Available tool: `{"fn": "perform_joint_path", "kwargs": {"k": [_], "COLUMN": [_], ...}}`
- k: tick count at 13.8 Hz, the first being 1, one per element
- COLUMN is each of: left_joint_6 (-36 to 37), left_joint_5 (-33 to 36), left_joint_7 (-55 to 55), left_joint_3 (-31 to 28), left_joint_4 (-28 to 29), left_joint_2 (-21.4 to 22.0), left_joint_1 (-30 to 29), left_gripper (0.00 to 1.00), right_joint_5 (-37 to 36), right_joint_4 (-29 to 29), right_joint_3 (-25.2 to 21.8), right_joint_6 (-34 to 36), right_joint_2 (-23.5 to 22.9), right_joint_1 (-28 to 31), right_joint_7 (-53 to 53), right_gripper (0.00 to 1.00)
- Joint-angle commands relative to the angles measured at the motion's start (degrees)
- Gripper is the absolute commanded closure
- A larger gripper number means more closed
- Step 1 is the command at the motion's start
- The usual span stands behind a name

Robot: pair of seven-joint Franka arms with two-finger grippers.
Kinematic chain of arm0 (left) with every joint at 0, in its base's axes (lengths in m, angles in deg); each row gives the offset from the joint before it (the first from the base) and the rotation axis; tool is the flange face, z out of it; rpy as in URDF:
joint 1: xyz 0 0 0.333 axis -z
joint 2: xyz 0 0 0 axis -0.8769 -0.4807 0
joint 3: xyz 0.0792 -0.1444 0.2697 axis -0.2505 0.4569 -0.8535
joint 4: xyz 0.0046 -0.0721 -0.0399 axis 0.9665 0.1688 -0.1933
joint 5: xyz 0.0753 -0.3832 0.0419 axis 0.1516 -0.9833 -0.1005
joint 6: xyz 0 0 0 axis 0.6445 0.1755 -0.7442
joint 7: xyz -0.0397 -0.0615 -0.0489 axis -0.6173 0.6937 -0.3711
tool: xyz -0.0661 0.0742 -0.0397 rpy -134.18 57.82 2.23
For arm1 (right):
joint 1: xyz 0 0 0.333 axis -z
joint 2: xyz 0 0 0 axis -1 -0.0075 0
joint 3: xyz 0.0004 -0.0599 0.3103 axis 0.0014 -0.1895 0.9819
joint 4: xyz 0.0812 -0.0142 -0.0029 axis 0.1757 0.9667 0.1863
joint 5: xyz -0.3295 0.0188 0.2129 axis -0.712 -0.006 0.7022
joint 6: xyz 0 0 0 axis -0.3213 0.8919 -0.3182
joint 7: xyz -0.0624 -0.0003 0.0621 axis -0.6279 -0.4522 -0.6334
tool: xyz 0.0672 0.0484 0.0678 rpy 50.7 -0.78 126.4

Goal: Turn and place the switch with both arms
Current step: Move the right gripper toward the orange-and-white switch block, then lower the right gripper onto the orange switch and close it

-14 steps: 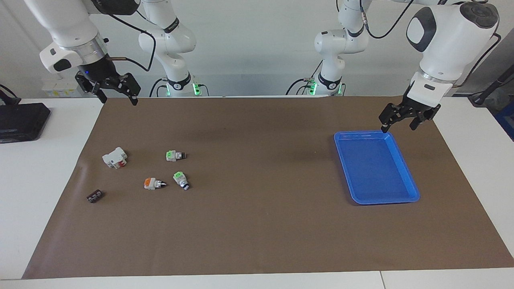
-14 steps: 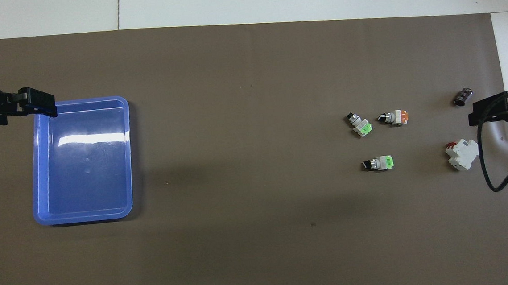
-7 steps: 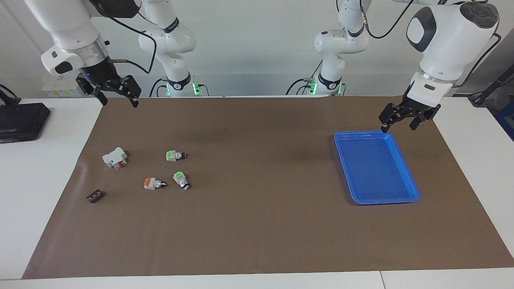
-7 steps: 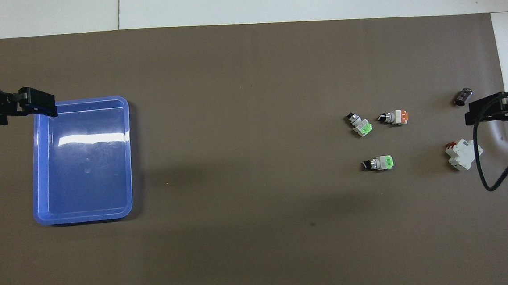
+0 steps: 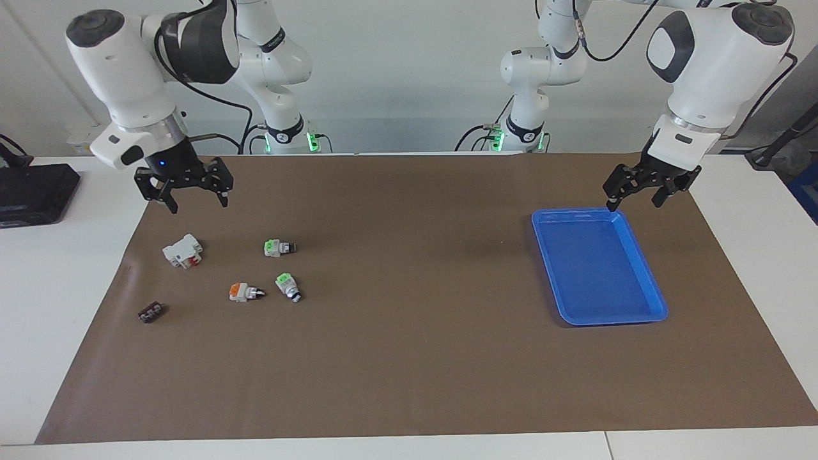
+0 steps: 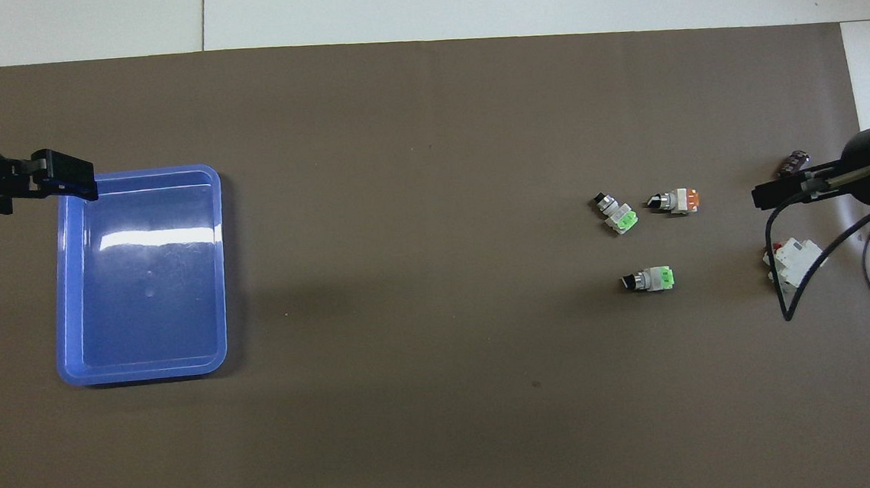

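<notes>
Opening stage, reach not yet made. Nothing is held by either arm.

Right gripper point(image 5: 187, 189): up in the air over the brown mat point(image 5: 409, 358) at the right arm's end of the table, farther from the robots than the white block with red parts point(image 5: 183, 250). Fingers spread apart, pointing down, nothing between them.

Left gripper point(image 5: 634, 190): hangs over the side of the blue tray point(image 5: 652, 291) away from the robots, fingers spread, empty. This arm waits.

The switch point(image 5: 243, 292): lies on the mat at the right arm's end, untouched, farther from the robots than the white block. One green-capped switch point(image 5: 287, 285) lies just beside it toward the middle of the table; the other green-capped switch point(image 5: 278, 247) sits nearer to the robots. A small dark part point(image 5: 151, 312) lies near the mat's edge, well apart from the group.

Orientation: the switch lies on its side, long axis roughly parallel to the table's long edge. The black-and-silver knob points toward the left arm's end, toward the tray; the orange cap is at the other end, facing up and outward.

Judgement: the step in hand is the right arm's approach. The next move calls for carrying the gripper out over the switch, lining the fingers across the white body's short width and descending clear of the neighbouring green-capped one. The tray looks the likely place.
</notes>
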Motion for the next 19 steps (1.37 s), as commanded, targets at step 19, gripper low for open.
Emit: {"fn": "perform_joint_path", "kwargs": {"k": [19], "left_joint_6": [-0.62], "left_joint_5": [-0.41], "left_joint_7": [0.33], "left_joint_3": [-0.04], "left_joint_4": [2.06], "left_joint_2": [1.75], "left_joint_1": [-0.24], "left_gripper": [0.0], "right_joint_5": [11.31], "right_joint_4": [8.52], "right_joint_3": [0.61], "right_joint_6": [-30.77], "right_joint_2": [-23.19], "right_joint_1": [1.75], "right_joint_7": [66.36], "right_gripper": [0.0]}}
